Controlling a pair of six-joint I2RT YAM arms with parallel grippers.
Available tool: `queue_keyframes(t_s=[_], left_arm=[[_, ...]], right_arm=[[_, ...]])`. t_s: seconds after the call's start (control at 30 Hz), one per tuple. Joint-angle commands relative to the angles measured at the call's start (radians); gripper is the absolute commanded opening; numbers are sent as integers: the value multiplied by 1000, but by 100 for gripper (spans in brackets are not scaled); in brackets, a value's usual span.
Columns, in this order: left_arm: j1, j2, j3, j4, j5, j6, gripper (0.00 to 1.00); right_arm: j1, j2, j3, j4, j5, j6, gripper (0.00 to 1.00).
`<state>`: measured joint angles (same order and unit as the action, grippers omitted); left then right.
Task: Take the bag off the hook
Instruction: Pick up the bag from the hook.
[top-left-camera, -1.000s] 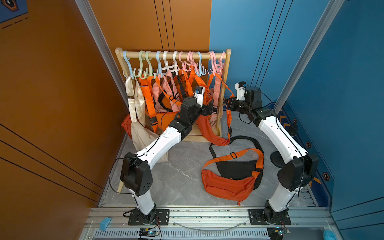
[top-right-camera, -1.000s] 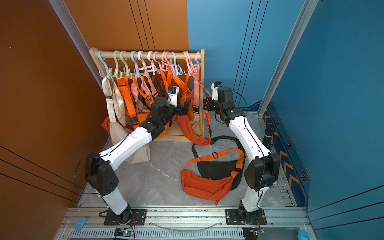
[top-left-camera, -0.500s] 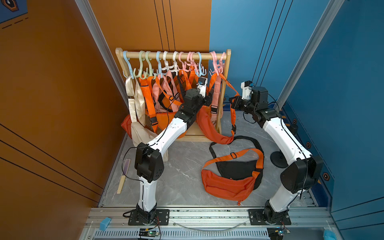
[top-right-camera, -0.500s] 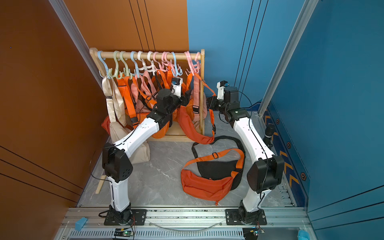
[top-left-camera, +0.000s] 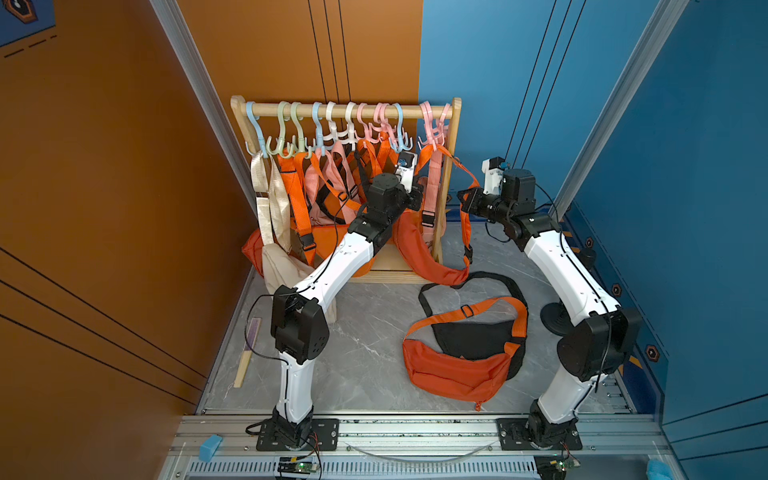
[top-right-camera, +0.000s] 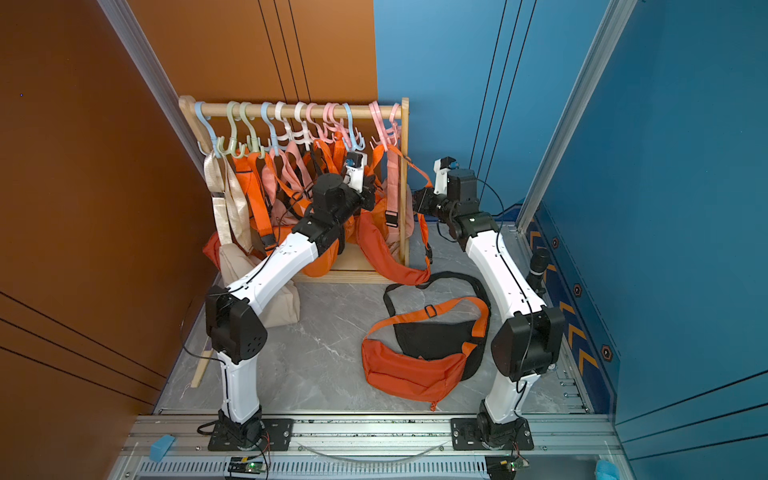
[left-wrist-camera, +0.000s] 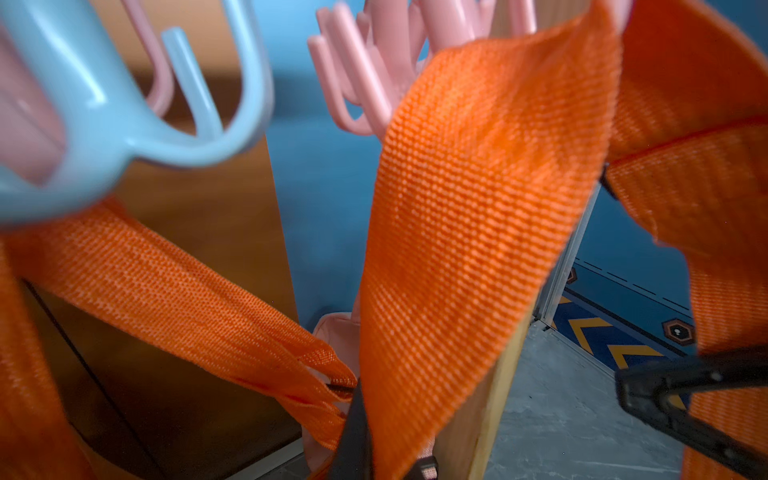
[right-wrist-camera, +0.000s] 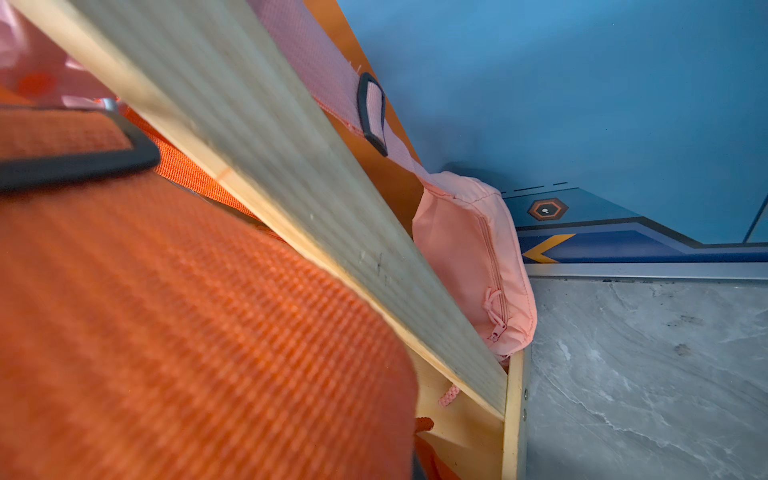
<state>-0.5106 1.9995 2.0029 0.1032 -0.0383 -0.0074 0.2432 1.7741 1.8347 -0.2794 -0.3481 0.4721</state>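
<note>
Orange bag with woven strap, pouch sagging below left gripper, strap hung on pink hook above it, left gripper clamped on strap, right gripper pinching same strap alongside

We look down into a narrow booth. An orange wall covers the left side and half the back. A blue wall takes the rest of the back and the right side. Both are scored with thin black lines. Silver aluminium posts slant up at the corners. The floor is grey and marbled (stone or print, we cannot tell). A pale wooden rack stands at the back, where the two colours meet. Yellow chevrons run along the blue skirting. The light is even and the shadows are soft.
</note>
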Motion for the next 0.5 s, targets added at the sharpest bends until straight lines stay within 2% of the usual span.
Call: queue_keyframes(t_s=[0.0,0.47], left_arm=[[14,-24,87,-59,18,-5,0],[48,-71,141,-162,51,-53,0]], right_arm=[[18,33,83,-19,-18,11,0],[76,114,274,-101,-15,2,0]])
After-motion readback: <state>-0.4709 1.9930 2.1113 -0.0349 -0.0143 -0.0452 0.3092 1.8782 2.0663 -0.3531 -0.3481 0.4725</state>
